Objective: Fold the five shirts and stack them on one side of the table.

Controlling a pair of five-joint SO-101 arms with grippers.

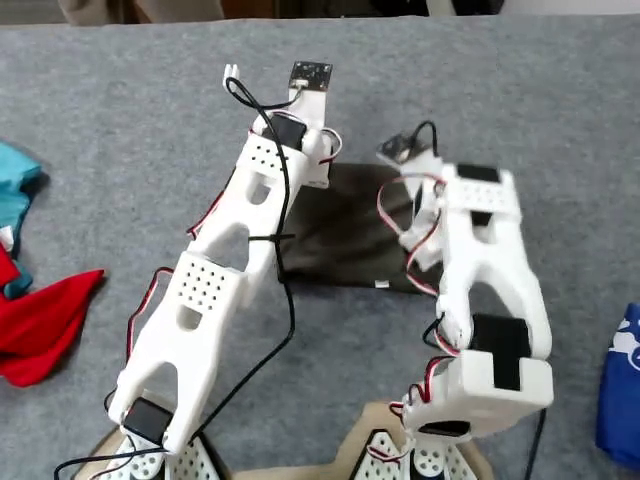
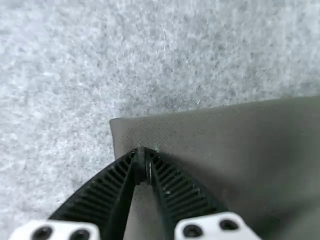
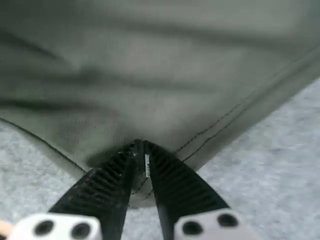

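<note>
A dark olive shirt lies partly folded in the middle of the grey table, between the two arms. In the left wrist view the left gripper is shut on the shirt just inside one corner. The right wrist view has the right gripper shut on a stitched edge of the shirt, whose fabric hangs slack in front of it. From above, the left gripper is at the shirt's far left corner and the right gripper at its near right corner.
A red shirt and a teal shirt lie crumpled at the table's left edge. A blue shirt sits at the right edge. Grey felt covers the table, bare at the back.
</note>
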